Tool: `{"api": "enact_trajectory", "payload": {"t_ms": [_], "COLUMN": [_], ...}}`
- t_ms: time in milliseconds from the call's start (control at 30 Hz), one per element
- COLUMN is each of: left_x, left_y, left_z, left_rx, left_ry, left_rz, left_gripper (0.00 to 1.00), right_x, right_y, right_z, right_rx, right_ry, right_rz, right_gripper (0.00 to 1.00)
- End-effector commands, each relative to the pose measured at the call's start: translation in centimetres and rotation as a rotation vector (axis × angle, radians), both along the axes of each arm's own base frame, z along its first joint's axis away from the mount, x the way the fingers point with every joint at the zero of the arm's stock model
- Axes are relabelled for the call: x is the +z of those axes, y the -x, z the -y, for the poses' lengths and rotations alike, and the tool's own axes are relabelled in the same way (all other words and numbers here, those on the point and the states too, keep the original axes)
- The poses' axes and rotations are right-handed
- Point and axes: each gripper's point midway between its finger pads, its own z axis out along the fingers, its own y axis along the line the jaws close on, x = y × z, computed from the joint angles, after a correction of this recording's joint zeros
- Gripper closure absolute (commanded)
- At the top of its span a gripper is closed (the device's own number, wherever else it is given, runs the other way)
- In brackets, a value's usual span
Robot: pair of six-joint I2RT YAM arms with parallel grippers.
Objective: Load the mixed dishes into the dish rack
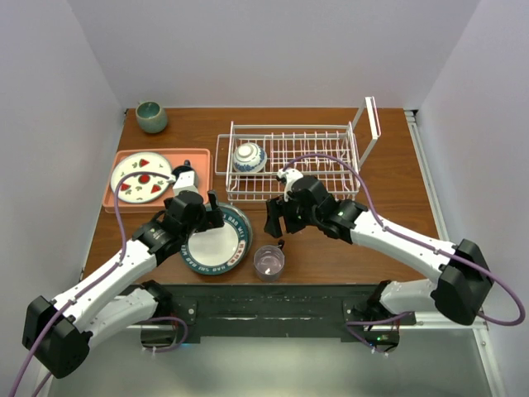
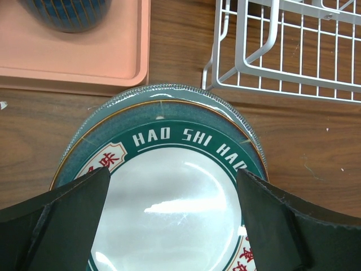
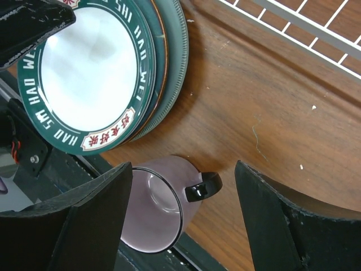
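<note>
Teal-rimmed lettered plate (image 1: pixel 216 242) tops the stack (image 3: pixel 172 68) on the counter (image 1: pixel 397 190), left pincer (image 2: pixel 173 175) spread wide over it; right pincer (image 3: pixel 183 166) gapes above the glass mug (image 3: pixel 158 209); patterned bowl (image 1: pixel 249 156) sits in the rack (image 1: pixel 322 149).

Wooden tabletop (image 1: pixel 388 240): grey-green cup (image 1: pixel 151 117), far-left corner; salmon tray (image 1: pixel 197 157), left edge; dish rack (image 1: pixel 314 141), far side; plate stack (image 1: pixel 216 246), glass mug (image 1: pixel 269 261), near edge.

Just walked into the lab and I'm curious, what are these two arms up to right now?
They are loading dishes into the white wire rack. The blue-and-white bowl already sits in it. The left gripper hangs open over the lettered plate on top of a stack of plates, and the right gripper is open above the glass mug on the table. Neither grips anything yet.
</note>
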Motion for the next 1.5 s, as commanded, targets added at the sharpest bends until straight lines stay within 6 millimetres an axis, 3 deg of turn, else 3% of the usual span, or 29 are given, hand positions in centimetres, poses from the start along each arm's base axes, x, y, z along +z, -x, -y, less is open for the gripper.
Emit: {"api": "enact_trajectory", "payload": {"t_ms": [0,100,233,500,833,1000,1167,1233,1267,1300,1333,1467], "left_x": [1.1,1.2,1.3,2.0,1.6,1.6,1.8,2.0,2.0,2.0,2.1,2.4], "left_y": [-0.7,-0.7,-0.7,-1.1,-1.3,-1.3,-1.2,-1.2,-1.2,-1.2,-1.3,-1.4], "left_z": [-0.1,0.0,0.0,1.0,1.0,1.2,1.4,1.5,1.6,1.6,1.7,2.4], "left_rx": [0.009,0.009,0.004,-0.058,-0.065,-0.072,-0.08,-0.081,-0.084,-0.085,-0.087,-0.111], "left_ry": [0.003,0.008,0.012,0.004,-0.01,0.0,0.009,0.016,0.018,0.02,0.023,0.046], "left_rz": [0.039,0.039,0.043,0.058,0.048,0.046,0.052,0.057,0.058,0.057,0.062,0.066], "left_gripper": [0.0,0.0,0.0,0.0,0.0,0.0,0.0,0.0,0.0,0.0,0.0,0.0], "right_x": [0.8,-0.2,-1.5,-2.6,-4.1,-6.0,-7.8,-8.0,-7.8,-7.7,-7.4,-5.2], "right_y": [-0.7,-0.9,-0.6,3.8,4.8,5.0,5.5,5.6,5.4,5.3,5.1,4.0], "right_z": [-1.1,-1.7,-0.4,1.1,1.5,1.3,1.6,1.7,1.9,2.0,2.0,2.2], "right_rx": [0.017,0.009,-0.024,0.089,0.088,0.092,0.083,0.075,0.064,0.053,0.043,-0.007], "right_ry": [-0.005,0.02,0.096,0.238,0.262,0.284,0.317,0.318,0.319,0.321,0.32,0.289], "right_rz": [0.019,-0.012,-0.034,-0.098,-0.117,-0.146,-0.186,-0.193,-0.184,-0.18,-0.17,-0.1], "right_gripper": [0.23,0.27,0.31,0.32,0.36,0.55,0.64,0.76,0.8,0.93,1.0,1.0]}}
